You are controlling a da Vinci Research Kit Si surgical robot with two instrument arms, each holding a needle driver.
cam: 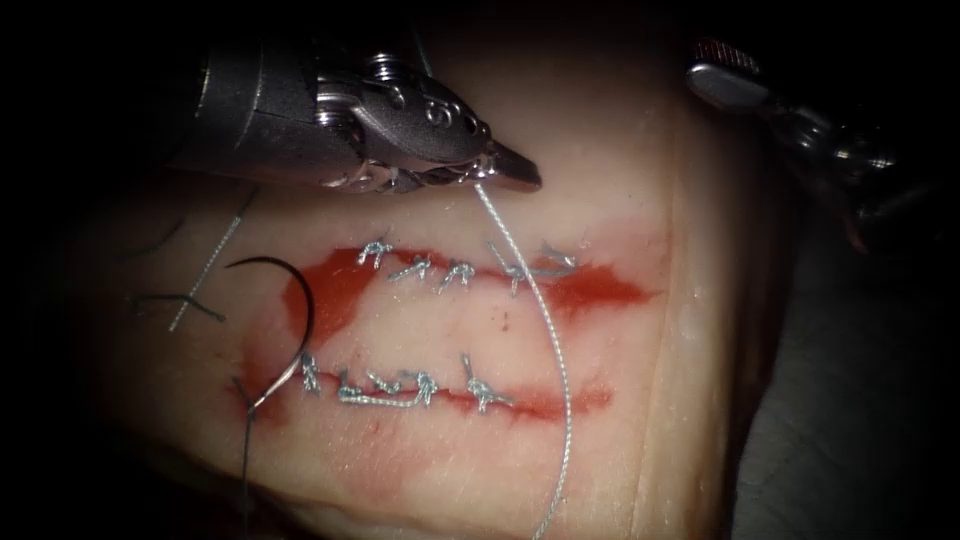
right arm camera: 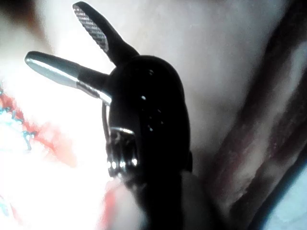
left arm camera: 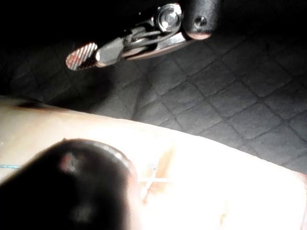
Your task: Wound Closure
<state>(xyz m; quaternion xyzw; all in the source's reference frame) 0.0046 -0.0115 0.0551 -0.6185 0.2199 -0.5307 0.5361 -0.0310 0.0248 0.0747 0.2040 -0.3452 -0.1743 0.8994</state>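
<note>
Pale pork-belly tissue (cam: 620, 330) lies under the endoscope, crossed by two red horizontal cuts, each already laced with grey stitches: the upper cut (cam: 470, 268) and the lower cut (cam: 420, 392). Red fluid (cam: 335, 290) stains the surface around both, heaviest toward the left end of the upper one.

From the upper left comes the left arm's silver needle driver (cam: 505, 165), its jaws pressed together on the grey braided thread (cam: 548, 330). That thread drops from the tip, crosses the right part of both cuts and runs off the near edge of the tissue.

At the left end of the lower cut, clear of both tools, sits the dark curved needle (cam: 295, 310). Its arc rises over the red patch, and its lower end meets the tissue beside the leftmost lower stitch; whether it is buried there cannot be told. A short loose piece of grey thread (cam: 205, 275) lies further left on the tissue.

Toward the upper right, the right arm's metal needle driver (cam: 720, 80) hovers off the tissue edge. Its wrist view shows its jaws (right arm camera: 67, 45) spread apart, holding nothing.
</note>
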